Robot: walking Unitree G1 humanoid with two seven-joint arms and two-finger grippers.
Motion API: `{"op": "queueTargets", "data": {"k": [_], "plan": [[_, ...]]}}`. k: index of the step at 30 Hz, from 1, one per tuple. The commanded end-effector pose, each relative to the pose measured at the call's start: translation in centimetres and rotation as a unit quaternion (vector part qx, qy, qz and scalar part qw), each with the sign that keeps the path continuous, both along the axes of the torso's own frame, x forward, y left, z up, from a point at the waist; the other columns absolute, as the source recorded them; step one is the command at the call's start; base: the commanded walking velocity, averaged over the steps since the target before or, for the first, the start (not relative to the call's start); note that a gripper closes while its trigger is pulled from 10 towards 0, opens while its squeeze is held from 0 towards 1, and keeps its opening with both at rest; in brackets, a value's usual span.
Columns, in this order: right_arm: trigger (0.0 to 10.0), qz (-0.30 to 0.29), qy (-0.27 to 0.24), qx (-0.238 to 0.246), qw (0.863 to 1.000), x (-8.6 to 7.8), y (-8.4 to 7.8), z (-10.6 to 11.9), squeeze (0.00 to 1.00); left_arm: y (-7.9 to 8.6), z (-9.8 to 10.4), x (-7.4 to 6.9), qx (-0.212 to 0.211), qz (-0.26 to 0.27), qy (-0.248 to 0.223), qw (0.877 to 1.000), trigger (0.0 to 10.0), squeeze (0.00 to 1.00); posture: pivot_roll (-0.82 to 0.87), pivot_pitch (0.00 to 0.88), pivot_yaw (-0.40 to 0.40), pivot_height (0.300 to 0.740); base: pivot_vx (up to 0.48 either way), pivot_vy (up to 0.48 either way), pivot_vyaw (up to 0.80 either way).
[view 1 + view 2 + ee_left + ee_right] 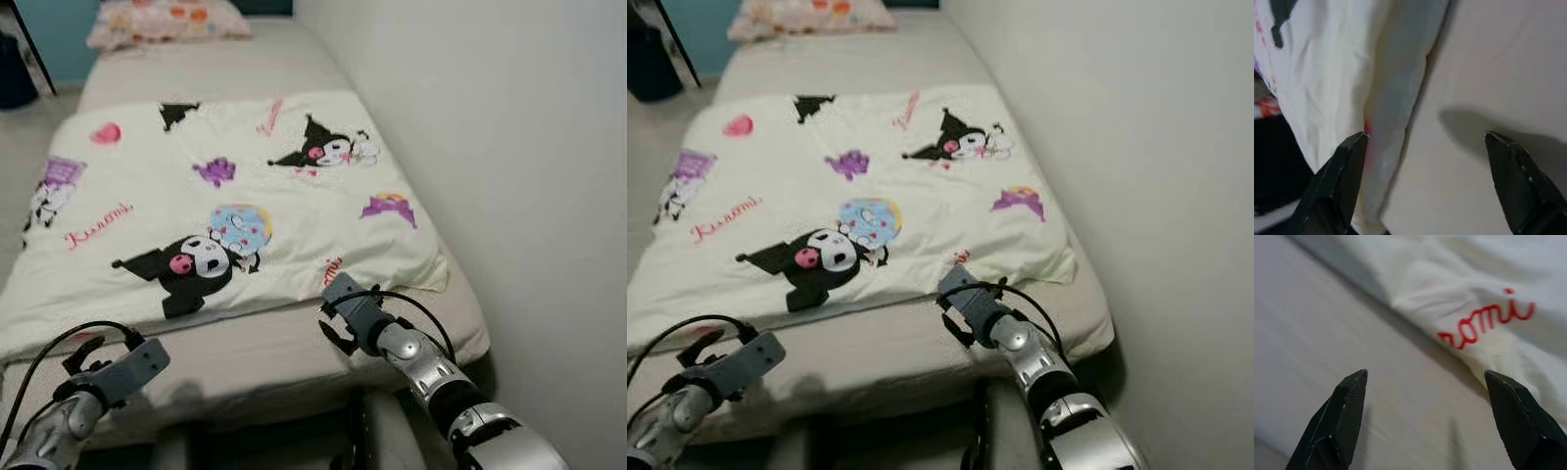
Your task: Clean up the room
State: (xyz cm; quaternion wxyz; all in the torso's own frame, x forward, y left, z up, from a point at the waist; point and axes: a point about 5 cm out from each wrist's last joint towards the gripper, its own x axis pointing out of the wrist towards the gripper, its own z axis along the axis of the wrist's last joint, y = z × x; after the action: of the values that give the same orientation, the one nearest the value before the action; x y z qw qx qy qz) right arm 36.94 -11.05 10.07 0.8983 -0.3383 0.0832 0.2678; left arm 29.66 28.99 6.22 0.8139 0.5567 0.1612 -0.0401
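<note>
Left eye view: a bed with a beige sheet runs from the bottom of the frame up to the top centre, along a white wall on the right. A cream blanket printed with black-and-white cartoon figures, purple shapes and red script lies spread flat across the middle of the frame, its near edge crossing the lower third. A patterned pillow sits at the top, left of centre. At lower left the left gripper hangs over the near edge of the mattress; at lower centre-right the right gripper hovers at the blanket's near right corner.

Right eye view: the same bed and blanket show slightly shifted, and a dark bin-like object stands on the floor at the upper left.

Left wrist view: the left claw is spread wide, one black finger at lower left and the other at lower right. Between them runs the folded edge of the blanket, the cream cloth on the left half and the bare beige sheet on the right. Neither finger grips anything.

Right wrist view: the right claw is also spread wide, with a finger at lower left. The blanket's corner with red script fills the upper right, and bare sheet lies between the fingers.
</note>
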Motion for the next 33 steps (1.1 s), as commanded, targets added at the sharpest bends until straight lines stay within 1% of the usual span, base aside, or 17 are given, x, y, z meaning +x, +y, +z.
{"op": "queueTargets", "data": {"k": [1,2,4,5,6,9,11,14,16,17,18,20,24,26,28,29,33], "plan": [[10.0,0.004,0.0,-0.027,1.0,-0.2,-0.4,-0.4,0.73,1.1,-0.5,-0.8,0.033,0.005,0.019,0.999,10.0,0.89,-0.04,0.406,-0.095,0.564,0.0,0.0,0.0],[10.0,0.01,-0.013,-0.053,0.998,0.0,-0.4,-0.2,0.0,1.5,-0.2,-0.6,0.056,0.006,0.014,0.998,10.0,0.0,-0.04,0.423,-0.095,0.564,0.0,0.0,0.0],[10.0,0.018,-0.046,-0.097,0.994,0.4,-0.3,0.3,0.0,2.6,0.9,-0.3,0.103,0.016,-0.014,0.994,10.0,0.0,-0.03,0.446,-0.098,0.564,0.0,0.0,0.0],[10.0,0.018,-0.046,-0.097,0.994,0.4,-0.3,0.3,0.0,2.6,0.9,-0.3,0.103,0.016,-0.014,0.994,10.0,0.0,-0.03,0.446,-0.098,0.564,0.0,0.0,0.0],[10.0,0.021,-0.077,-0.128,0.989,0.6,-0.2,0.8,0.0,3.3,2.0,0.0,0.132,0.024,-0.049,0.99,10.0,0.0,-0.03,0.458,-0.098,0.564,0.0,0.0,0.0],[10.0,0.021,-0.087,-0.136,0.987,0.7,-0.1,0.9,0.0,3.4,2.4,0.1,0.139,0.026,-0.063,0.988,10.0,0.0,-0.03,0.459,-0.098,0.564,0.0,0.0,0.0],[10.0,0.017,-0.115,-0.15,0.982,0.9,-0.1,1.4,0.0,3.7,3.5,0.3,0.152,0.027,-0.103,0.983,10.0,0.0,-0.02,0.467,-0.096,0.564,0.0,0.0,0.0],[10.0,0.017,-0.131,-0.158,0.979,1.0,-0.1,1.7,0.0,3.7,3.9,0.4,0.161,0.026,-0.122,0.979,10.0,0.0,-0.02,0.468,-0.095,0.564,0.0,0.0,0.0],[10.0,0.019,-0.159,-0.177,0.971,1.1,0.1,2.0,0.0,3.9,4.3,0.5,0.177,0.025,-0.14,0.974,10.0,0.0,-0.01,0.474,-0.09,0.564,0.0,0.0,0.0],[10.0,0.019,-0.159,-0.177,0.971,1.1,0.1,2.0,0.0,3.9,4.3,0.5,0.177,0.025,-0.14,0.974,10.0,0.0,-0.01,0.474,-0.09,0.564,0.0,0.0,0.0],[10.0,0.02,-0.183,-0.194,0.964,1.2,0.2,2.3,0.0,4.3,4.2,0.5,0.195,0.029,-0.133,0.971,10.0,0.0,0.0,0.478,-0.088,0.564,0.0,0.0,0.0],[10.0,0.022,-0.203,-0.207,0.957,1.4,0.3,2.7,0.0,4.6,4.1,0.5,0.211,0.033,-0.126,0.969,10.0,0.0,0.0,0.483,-0.087,0.564,0.0,0.0,0.0],[10.0,0.022,-0.222,-0.217,0.95,1.6,0.5,3.2,0.0,5.1,4.3,0.6,0.226,0.038,-0.118,0.966,10.0,0.0,-0.01,0.49,-0.088,0.564,0.0,0.0,0.0],[10.0,0.022,-0.227,-0.22,0.948,1.6,0.6,3.3,0.0,5.2,4.3,0.7,0.229,0.039,-0.117,0.966,10.0,0.0,-0.01,0.49,-0.088,0.564,0.0,0.0,0.0],[10.0,0.025,-0.226,-0.22,0.949,1.7,0.7,3.5,0.0,5.2,4.2,0.8,0.222,0.041,-0.103,0.969,10.0,0.0,-0.01,0.494,-0.088,0.564,0.0,0.0,0.0],[10.0,0.033,-0.221,-0.221,0.949,1.7,0.9,3.5,0.0,5.0,3.8,0.9,0.213,0.037,-0.082,0.973,10.0,0.0,-0.01,0.498,-0.087,0.564,0.0,0.0,0.0],[10.0,0.042,-0.21,-0.218,0.952,1.7,1.1,3.4,0.0,4.8,3.5,0.9,0.206,0.037,-0.068,0.975,10.0,0.0,0.0,0.503,-0.086,0.564,0.0,0.0,0.0]]}}
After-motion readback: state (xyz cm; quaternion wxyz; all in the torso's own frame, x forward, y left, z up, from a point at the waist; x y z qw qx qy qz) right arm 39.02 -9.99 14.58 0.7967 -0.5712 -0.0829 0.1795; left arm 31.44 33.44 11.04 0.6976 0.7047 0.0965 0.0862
